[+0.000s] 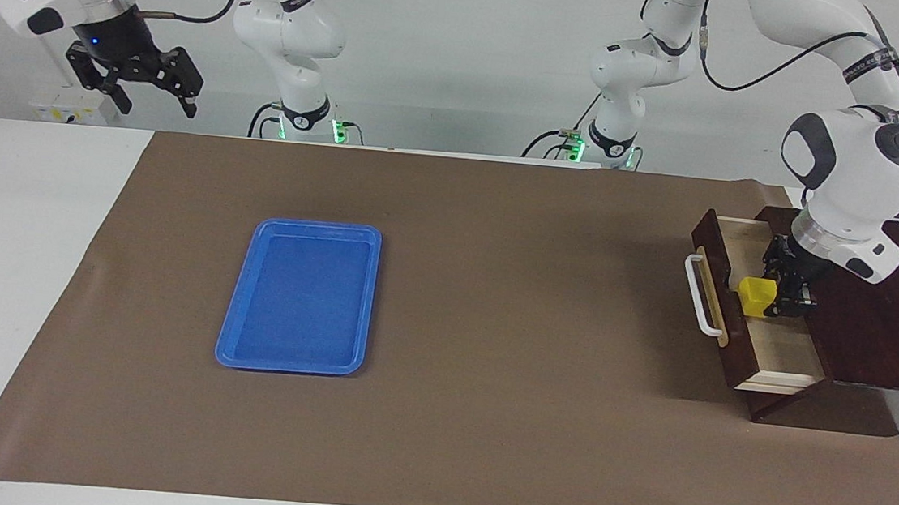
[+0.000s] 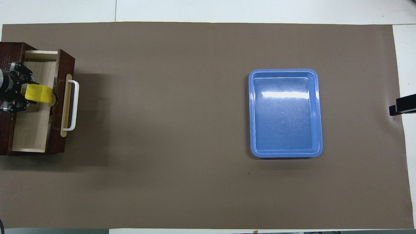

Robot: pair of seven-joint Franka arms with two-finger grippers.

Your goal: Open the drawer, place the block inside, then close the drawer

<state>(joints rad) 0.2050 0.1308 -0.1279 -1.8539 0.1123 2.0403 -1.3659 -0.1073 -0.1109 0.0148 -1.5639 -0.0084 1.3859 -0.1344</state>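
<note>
I'm seeing white arms showing rounded glossy shells, dark grey joint caps, black bands at joints. Black cables looping along upper links. Green lights glowing at both bases. Right gripper (image 1: 156, 93) showing black, angular, small blue light above, silver collar.

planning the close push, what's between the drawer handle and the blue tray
Nothing: in both views only bare brown mat lies between the drawer handle and the blue tray. The overhead view shows it best.
</note>
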